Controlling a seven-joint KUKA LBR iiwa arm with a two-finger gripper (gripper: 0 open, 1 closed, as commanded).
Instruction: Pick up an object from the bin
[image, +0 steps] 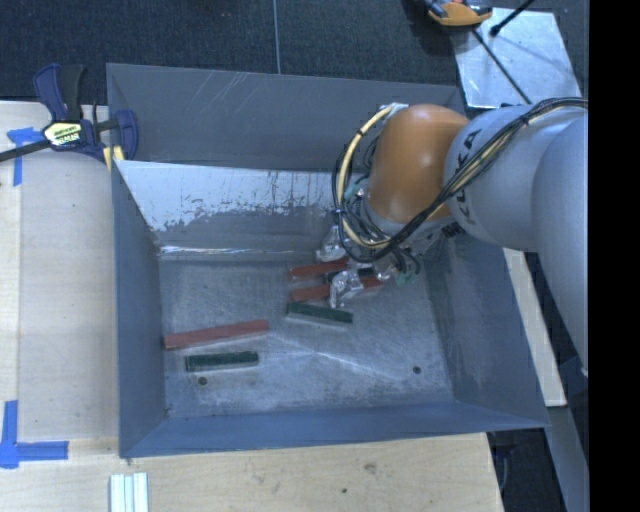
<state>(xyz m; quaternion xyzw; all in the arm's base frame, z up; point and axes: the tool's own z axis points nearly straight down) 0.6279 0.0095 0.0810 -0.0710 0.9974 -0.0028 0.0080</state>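
The tool (346, 284), its opening impossible to tell, hangs over short flat red-brown rigid strips (312, 271) lying under and just left of it, probably light, stiff and thin, best pinched across the narrow width at mid-length.

One bin (135, 300) here. Green first: one dark green bar (222, 361) low on the left, a second dark green bar (320, 315) mid-floor, so two. One long red-brown bar (215, 333) on the left, another red-brown bar (315, 269) at the middle, a third (308, 294) just below it, partly covered. That makes three, as far as shows.
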